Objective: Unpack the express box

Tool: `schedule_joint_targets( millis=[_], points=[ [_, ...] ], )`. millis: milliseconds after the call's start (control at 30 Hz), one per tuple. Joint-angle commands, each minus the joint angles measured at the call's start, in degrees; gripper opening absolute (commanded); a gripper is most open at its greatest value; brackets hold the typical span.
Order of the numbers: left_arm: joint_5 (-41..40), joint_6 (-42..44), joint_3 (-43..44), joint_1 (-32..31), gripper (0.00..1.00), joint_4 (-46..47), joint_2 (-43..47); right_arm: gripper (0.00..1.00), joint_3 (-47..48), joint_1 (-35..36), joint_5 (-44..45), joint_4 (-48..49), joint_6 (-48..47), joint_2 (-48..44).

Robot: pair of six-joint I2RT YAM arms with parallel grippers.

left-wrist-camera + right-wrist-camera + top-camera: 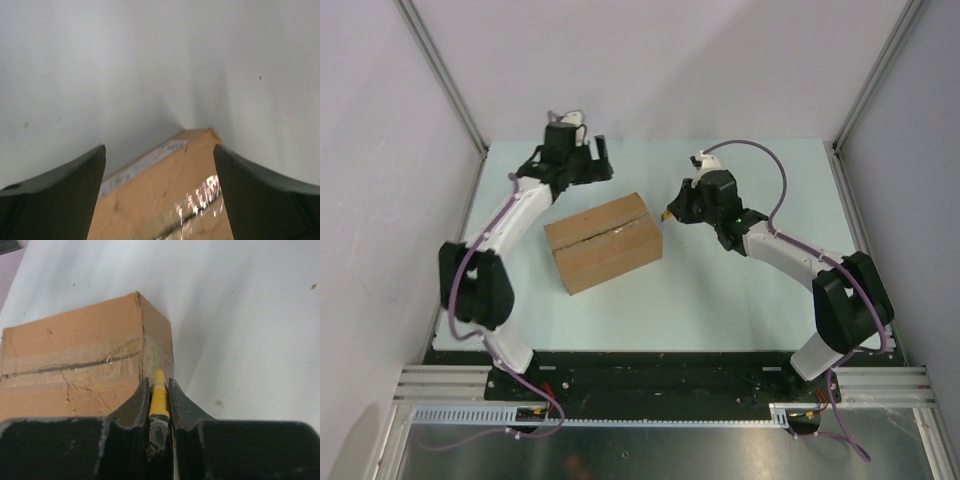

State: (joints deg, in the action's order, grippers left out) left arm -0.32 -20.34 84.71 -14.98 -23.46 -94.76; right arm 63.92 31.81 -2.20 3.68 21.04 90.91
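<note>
The express box [603, 242], a brown carton with its top flaps down and clear tape along a dark centre seam [70, 366], lies slanted in the middle of the table. My left gripper [586, 158] hovers open just beyond the box's far long edge, and its wrist view looks down on the box top [160, 195] and a white label [145, 162] between the spread jaws [160, 150]. My right gripper [670, 212] is shut on a yellow utility knife [158, 395]. The knife tip points at the taped right end of the box [90, 330], close to its upper edge.
The pale green table mat [720, 290] is bounded by white walls at the back and both sides, with aluminium posts [440, 75] at the back corners. A black base rail [660, 375] runs along the near edge.
</note>
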Motion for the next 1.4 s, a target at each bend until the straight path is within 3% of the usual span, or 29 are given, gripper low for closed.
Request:
schedule_joint_targets(
  millis=[0,333,600,700,900,1033,1367],
  points=[
    [2.07,10.99,9.24,-5.83,0.93,1.31,-8.15,0.00,-1.25,1.76,-0.61,1.41,0.50,1.02],
    [0.41,13.74,12.15,-9.36,0.91,1.23,-14.66,0.00,-12.31,2.90,-12.91,7.83,6.82,-5.30],
    [0.41,14.80,8.02,-11.12,0.87,0.70,-13.35,0.00,-15.40,3.43,-12.57,9.85,9.19,-8.03],
    [0.93,14.89,6.00,-11.73,0.86,0.00,-11.68,0.00,-16.19,3.17,-7.68,9.77,10.94,-9.78],
    [0.41,14.10,3.89,-14.98,0.77,-1.05,-9.48,0.00,-18.39,-2.72,-5.88,13.09,16.49,-12.60],
    [-7.76,13.31,3.97,-17.53,0.67,-2.11,-9.48,0.00,-19.09,-3.77,-7.64,14.51,18.15,-13.39],
    [-12.69,6.19,8.63,-18.24,0.43,-10.89,-12.64,0.00,-25.42,-3.86,-10.37,32.68,34.14,-9.45]
  ],
)
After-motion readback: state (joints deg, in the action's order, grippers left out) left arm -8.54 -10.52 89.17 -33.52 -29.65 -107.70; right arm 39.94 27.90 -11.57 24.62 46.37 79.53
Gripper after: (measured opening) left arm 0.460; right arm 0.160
